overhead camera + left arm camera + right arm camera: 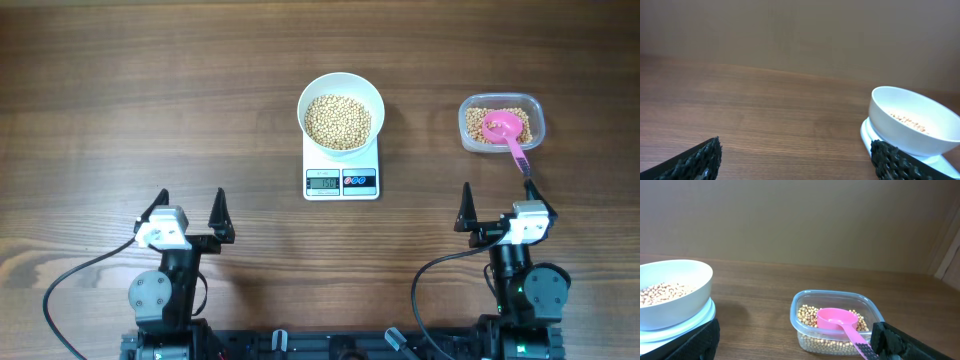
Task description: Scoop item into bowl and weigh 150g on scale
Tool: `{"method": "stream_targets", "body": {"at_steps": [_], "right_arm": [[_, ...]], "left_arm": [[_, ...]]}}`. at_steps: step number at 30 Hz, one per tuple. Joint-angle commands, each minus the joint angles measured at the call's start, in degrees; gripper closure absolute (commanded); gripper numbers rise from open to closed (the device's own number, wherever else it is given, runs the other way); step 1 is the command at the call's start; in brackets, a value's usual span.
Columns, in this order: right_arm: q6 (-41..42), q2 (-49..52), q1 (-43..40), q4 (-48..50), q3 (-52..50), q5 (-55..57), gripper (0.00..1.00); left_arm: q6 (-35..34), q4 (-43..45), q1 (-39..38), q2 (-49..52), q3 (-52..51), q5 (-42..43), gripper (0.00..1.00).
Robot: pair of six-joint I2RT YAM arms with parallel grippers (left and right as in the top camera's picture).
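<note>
Tan beans (338,121) sat in the round white bowl (341,80) on the scale (341,181). A pink scoop (500,126) lay in the clear tub (463,122); left gripper (191,195) and right gripper (499,190) gaped empty.

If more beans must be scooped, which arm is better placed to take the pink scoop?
Right. The scoop lies in the tub, its handle pointing at the open right gripper. The left gripper is left of the scale.
</note>
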Motion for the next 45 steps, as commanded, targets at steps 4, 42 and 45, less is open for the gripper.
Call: {"method": "stream_targets", "body": {"at_steps": [4, 42, 45], "right_arm": [[-0.33, -0.79, 0.22, 0.04, -0.07, 0.96, 0.0], [-0.31, -0.79, 0.22, 0.04, -0.07, 0.96, 0.0], [-0.31, -0.79, 0.22, 0.04, -0.07, 0.96, 0.0]], "left_arm": [[5.29, -0.85, 0.37, -0.63, -0.37, -5.79, 0.0], [6.67, -0.85, 0.42, -0.63, -0.37, -6.84, 0.0], [6.67, -0.81, 0.42, -0.63, -0.37, -6.71, 0.0]]}}
